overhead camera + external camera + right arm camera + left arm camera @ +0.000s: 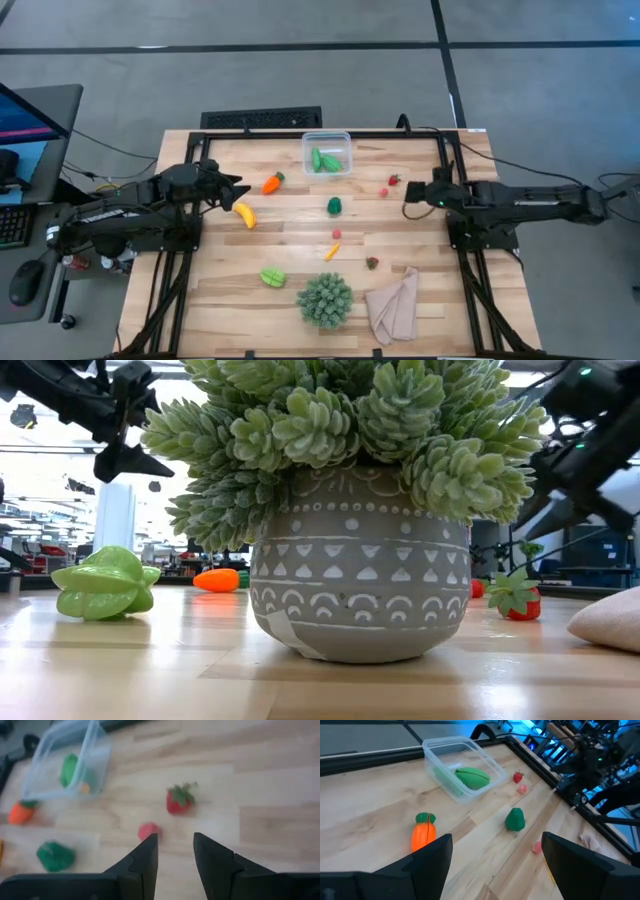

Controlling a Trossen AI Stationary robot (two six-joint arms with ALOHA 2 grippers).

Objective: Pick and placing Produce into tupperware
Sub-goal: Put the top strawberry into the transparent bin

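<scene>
Clear tupperware (pixel 327 139) at my table's far edge, open, holding green pieces (pixel 326 161). Carrot (pixel 272 183), banana (pixel 245 215), dark green piece (pixel 335 206) and red berries (pixel 394 181) lie mid-table; a light green piece (pixel 272 277) nearer the front edge.

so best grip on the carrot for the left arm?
Probably across the orange body of the carrot, from straight above. It lies flat on the table, green top toward the tupperware, with bare wood on both long sides, so the fingers can straddle its narrow width. The left end effector hovers open beside it, and the banana lies apart from it.
</scene>
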